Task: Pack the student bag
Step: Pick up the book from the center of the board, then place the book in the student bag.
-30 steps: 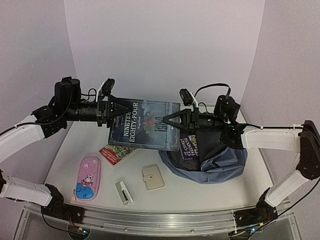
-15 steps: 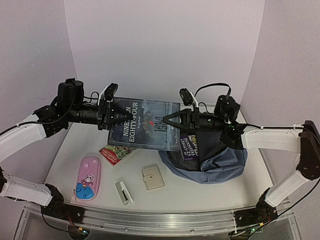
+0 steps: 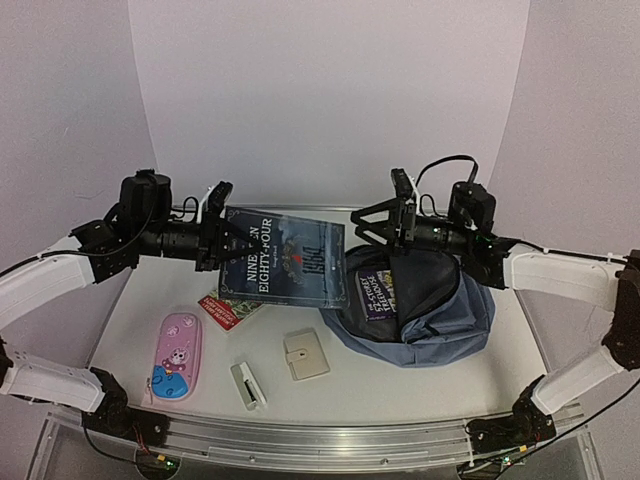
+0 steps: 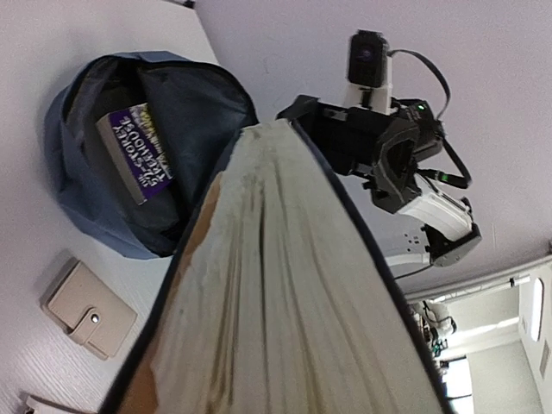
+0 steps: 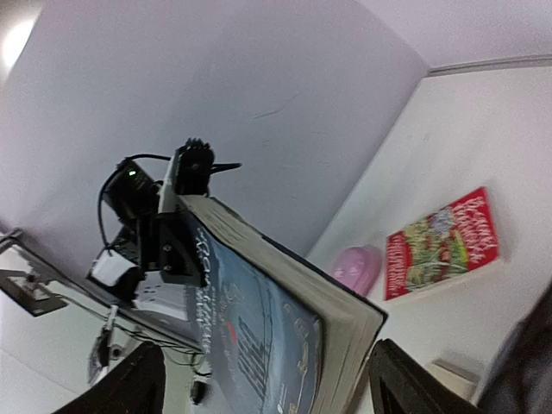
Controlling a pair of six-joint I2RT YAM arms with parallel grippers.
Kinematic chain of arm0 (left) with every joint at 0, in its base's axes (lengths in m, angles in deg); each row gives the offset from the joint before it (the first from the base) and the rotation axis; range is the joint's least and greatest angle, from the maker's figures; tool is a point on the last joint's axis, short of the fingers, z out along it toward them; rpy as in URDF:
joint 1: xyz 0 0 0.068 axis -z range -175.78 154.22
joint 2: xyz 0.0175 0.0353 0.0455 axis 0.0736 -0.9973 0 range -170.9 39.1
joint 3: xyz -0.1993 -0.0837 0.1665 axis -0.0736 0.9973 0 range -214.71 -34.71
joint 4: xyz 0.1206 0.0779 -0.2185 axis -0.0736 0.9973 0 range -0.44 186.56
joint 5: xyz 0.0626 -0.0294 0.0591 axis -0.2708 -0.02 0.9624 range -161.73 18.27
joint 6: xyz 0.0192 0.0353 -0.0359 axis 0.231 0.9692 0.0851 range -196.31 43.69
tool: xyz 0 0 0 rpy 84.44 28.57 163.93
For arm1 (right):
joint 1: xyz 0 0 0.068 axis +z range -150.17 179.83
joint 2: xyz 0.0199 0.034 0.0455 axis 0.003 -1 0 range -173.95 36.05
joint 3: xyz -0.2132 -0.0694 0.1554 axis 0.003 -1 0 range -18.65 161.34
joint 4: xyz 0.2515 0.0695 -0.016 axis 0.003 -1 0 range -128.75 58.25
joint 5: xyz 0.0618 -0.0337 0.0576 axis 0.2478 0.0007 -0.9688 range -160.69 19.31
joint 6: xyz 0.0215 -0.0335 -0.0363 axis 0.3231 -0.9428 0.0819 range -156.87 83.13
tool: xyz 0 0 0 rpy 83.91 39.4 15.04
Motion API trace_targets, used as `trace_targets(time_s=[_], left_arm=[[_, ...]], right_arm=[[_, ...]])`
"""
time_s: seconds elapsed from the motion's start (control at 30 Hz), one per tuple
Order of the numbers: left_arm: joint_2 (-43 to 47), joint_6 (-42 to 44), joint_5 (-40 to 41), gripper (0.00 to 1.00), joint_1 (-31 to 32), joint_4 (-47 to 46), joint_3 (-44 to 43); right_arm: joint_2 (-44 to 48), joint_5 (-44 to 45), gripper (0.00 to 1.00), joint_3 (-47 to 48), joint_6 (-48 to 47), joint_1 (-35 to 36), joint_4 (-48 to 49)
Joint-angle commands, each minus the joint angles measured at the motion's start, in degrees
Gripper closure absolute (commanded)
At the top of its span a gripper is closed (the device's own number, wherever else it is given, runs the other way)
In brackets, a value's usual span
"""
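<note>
Nearest the arm bases, on the white table, a small white stapler-shaped item lies just left of centre. A beige snap wallet lies just beside it to the right. To their left is the pink pencil case, lying lengthwise. Behind it, a red picture book lies flat, partly under the shadow of the raised book.

Right of centre, the student bag slumps on the table. Its zip mouth gapes toward the left, and a purple paperback with white lettering stands inside the opening.

Above the table's far half, the left gripper has its fingers clamped on the left edge of a dark blue hardback, Nineteen Eighty-Four. The book hangs in the air with its cover facing the front of the table and its right edge tilted down toward the bag's mouth. The left wrist view looks along its page block toward the bag.

The right gripper hovers over the bag's far rim, just off the book's right edge. Its fingers are spread wide and touch nothing.

Behind everything stands a plain pale lilac wall.
</note>
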Motion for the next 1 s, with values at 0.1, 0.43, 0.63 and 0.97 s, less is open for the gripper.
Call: trace_targets(time_s=[0.1,0.43,0.63,0.97], left_arm=[[0.7,-10.0,3.0,1.0,-5.2,-13.8,7.1],[-6.6,-14.7,-0.6,1.0,-5.2,-24.5,8.5],[-7.1,-15.0,-0.9,1.0,-5.2,-25.6,9.3],[-8.2,-14.5,-0.9,1.0,-5.1,-25.5,10.3]], right_arm=[[6.3,26.2,0.03,7.1,-18.5,-7.7,-37.6],[8.9,42.7,0.02,3.9,-22.1,-22.4,-52.4],[6.7,41.5,0.02,0.6,-22.6,-26.1,-51.6],[5.7,32.2,0.07,-3.8,-22.7,-26.1,-47.4]])
